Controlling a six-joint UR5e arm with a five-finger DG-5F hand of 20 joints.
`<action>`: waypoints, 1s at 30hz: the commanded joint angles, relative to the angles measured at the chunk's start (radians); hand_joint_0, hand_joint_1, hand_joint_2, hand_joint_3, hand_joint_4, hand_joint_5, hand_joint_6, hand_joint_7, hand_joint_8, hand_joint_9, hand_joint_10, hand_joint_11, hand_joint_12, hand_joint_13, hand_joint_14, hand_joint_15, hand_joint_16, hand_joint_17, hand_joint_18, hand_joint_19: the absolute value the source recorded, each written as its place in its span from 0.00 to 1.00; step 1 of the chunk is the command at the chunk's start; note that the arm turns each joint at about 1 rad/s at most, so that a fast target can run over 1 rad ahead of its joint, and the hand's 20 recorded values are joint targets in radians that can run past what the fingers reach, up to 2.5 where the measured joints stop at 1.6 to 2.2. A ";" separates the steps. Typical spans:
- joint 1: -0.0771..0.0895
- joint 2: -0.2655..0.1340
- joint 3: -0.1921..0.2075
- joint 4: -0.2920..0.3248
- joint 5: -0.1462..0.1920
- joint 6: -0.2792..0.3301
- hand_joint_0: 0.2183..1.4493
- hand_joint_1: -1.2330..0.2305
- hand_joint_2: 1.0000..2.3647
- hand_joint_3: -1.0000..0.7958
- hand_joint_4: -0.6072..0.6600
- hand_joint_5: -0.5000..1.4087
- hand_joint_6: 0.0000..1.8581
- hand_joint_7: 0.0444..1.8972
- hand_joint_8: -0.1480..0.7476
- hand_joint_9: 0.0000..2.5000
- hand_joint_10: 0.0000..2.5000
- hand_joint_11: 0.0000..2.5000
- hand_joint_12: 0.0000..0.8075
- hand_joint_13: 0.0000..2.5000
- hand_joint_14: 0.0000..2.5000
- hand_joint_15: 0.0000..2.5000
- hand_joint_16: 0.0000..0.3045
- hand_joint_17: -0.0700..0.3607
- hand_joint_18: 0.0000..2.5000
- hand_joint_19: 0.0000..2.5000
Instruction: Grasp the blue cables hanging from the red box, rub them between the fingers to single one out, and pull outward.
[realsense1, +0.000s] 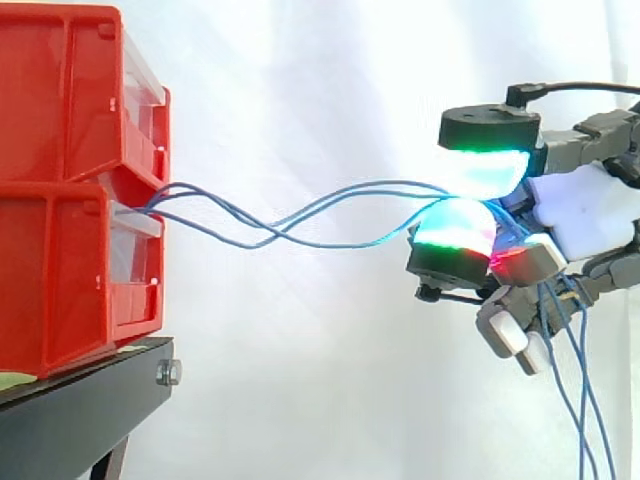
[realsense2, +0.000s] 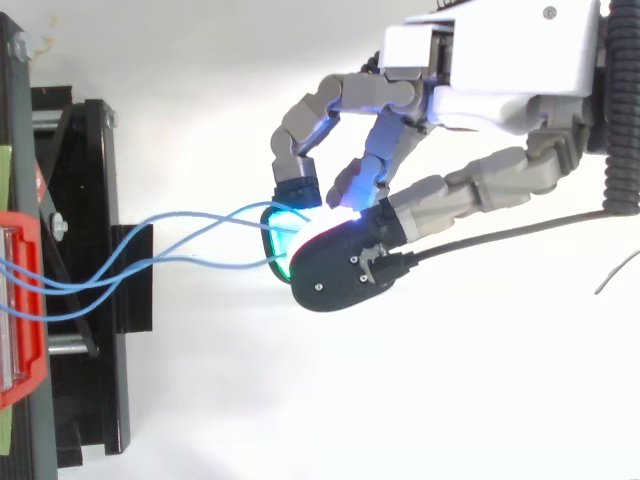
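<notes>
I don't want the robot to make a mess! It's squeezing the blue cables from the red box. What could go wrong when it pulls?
1. The hand pinches several blue cables at once, so a pull may drag them all, not one.
2. The cables cross over each other on the way to the red box, so they might snag or tangle.
3. The box sits at the stand's edge; a hard tug could perhaps shift it.

Thin blue cables (realsense1: 268, 230) leave the red box (realsense1: 60, 280) front, at the top of its lower drawer. They cross mid-span and stretch outward, slightly slack.
</notes>
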 joint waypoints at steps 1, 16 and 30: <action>0.000 0.000 0.000 0.000 -0.001 0.000 0.37 0.24 0.01 0.42 0.46 0.17 0.49 0.52 0.42 0.46 0.01 0.33 0.41 0.33 0.01 0.25 0.15 0.41 0.26 0.25; 0.000 0.001 0.000 0.000 0.001 0.000 0.29 0.37 0.00 0.28 0.51 0.18 0.48 0.52 0.43 0.51 0.01 0.33 0.41 0.35 0.01 0.26 0.15 0.41 0.27 0.27; 0.000 0.000 0.000 0.000 0.001 0.000 0.24 0.53 0.00 0.28 0.53 0.19 0.46 0.53 0.46 0.54 0.01 0.33 0.43 0.37 0.01 0.26 0.17 0.43 0.29 0.27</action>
